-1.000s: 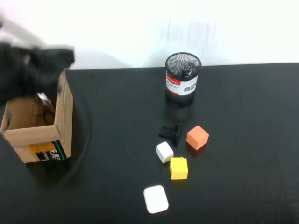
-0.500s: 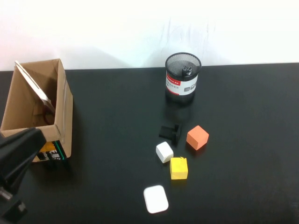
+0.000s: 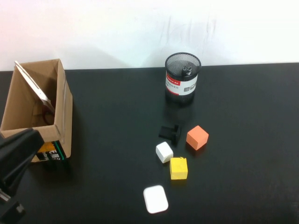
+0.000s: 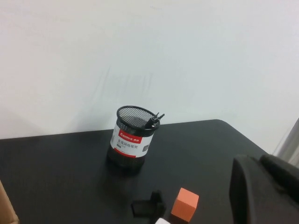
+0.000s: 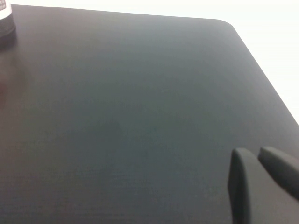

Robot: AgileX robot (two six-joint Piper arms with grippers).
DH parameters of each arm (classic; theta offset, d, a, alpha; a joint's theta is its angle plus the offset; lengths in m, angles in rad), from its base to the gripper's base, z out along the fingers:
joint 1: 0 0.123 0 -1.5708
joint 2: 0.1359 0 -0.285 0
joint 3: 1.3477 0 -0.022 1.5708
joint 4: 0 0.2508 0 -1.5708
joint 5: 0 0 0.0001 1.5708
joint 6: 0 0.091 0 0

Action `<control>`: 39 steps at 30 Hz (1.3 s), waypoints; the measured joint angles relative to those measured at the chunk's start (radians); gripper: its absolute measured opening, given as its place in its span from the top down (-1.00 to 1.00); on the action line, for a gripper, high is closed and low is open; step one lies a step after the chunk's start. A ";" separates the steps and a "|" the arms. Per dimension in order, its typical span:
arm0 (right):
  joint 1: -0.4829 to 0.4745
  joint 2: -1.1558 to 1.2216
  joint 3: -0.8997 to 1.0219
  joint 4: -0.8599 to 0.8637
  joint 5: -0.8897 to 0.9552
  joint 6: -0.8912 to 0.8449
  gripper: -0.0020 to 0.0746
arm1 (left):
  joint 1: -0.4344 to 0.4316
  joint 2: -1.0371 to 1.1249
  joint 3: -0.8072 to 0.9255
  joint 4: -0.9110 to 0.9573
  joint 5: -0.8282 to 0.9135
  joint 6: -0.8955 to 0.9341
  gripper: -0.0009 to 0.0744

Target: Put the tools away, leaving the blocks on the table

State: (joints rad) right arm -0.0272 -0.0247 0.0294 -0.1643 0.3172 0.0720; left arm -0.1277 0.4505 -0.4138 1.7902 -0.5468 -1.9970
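Note:
The orange cube, the white cube and the yellow cube sit together on the black table. Dark tool ends stick up inside the black mesh cup; they also show in the left wrist view. A reddish shape, perhaps the scissors' handle, lies inside the cardboard box. My left gripper is shut and empty, high at the table's front left, facing the cup. My right gripper is shut and empty over bare table near the right edge.
A small black clip lies beside the orange cube. A flat white case lies near the front. My left arm fills the lower left corner in front of the box. A white wall stands behind the table.
My left arm has pulled back from above the box to the front left corner. Since half a second ago it has barely moved. The objects on the table have not moved.

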 joint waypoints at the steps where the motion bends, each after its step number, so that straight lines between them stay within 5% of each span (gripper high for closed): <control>1: 0.000 0.000 0.000 0.000 0.000 0.000 0.96 | 0.000 0.000 0.000 0.000 0.000 0.000 0.98; 17: 0.000 0.000 0.000 0.000 0.000 0.000 0.96 | 0.000 -0.174 0.078 -0.016 0.336 0.088 0.98; 25: 0.000 0.000 0.000 0.002 0.000 0.000 0.96 | 0.000 -0.262 0.094 -0.136 0.385 -0.024 0.98; 28: 0.000 0.000 0.000 0.001 0.000 0.000 0.96 | 0.000 -0.268 0.104 -0.438 0.440 0.260 0.98; 35: 0.000 0.000 0.000 0.000 0.000 0.000 0.96 | -0.027 -0.355 0.111 -1.423 0.706 1.459 0.98; 39: 0.000 0.000 0.000 0.000 0.000 0.000 0.96 | -0.033 -0.444 0.118 -1.639 0.959 1.792 0.98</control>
State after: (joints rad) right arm -0.0272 -0.0247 0.0294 -0.1644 0.3172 0.0720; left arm -0.1606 0.0069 -0.2957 0.1513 0.4124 -0.2048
